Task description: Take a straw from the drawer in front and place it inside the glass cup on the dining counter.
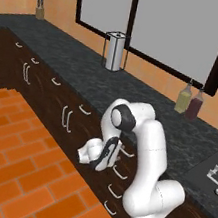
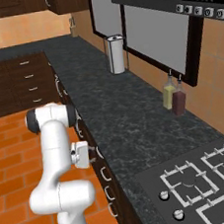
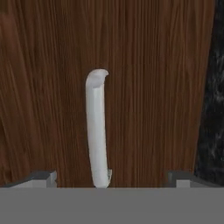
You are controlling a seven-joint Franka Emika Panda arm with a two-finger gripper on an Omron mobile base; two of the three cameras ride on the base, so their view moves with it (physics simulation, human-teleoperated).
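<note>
The drawer (image 3: 144, 109) is shut, and its dark-brown wooden front faces the hand view close up. Its curved silver handle (image 3: 97, 131) runs lengthwise between my two fingertips (image 3: 41, 177). My gripper (image 3: 111, 179) is open, a finger on either side of the handle and neither touching it. From the base views the gripper (image 1: 119, 152) (image 2: 93, 154) points at the top drawer (image 1: 125, 157) just under the black counter edge. The straw is hidden. The glass cup and the dining counter are out of view.
The black speckled counter (image 1: 132, 102) carries a paper towel holder (image 1: 114, 51), two bottles (image 1: 189, 101) by the wall and a stove (image 2: 207, 182) at the right. More drawers with silver handles (image 1: 114, 189) sit below. Orange tiled floor (image 1: 14, 165) lies to the left.
</note>
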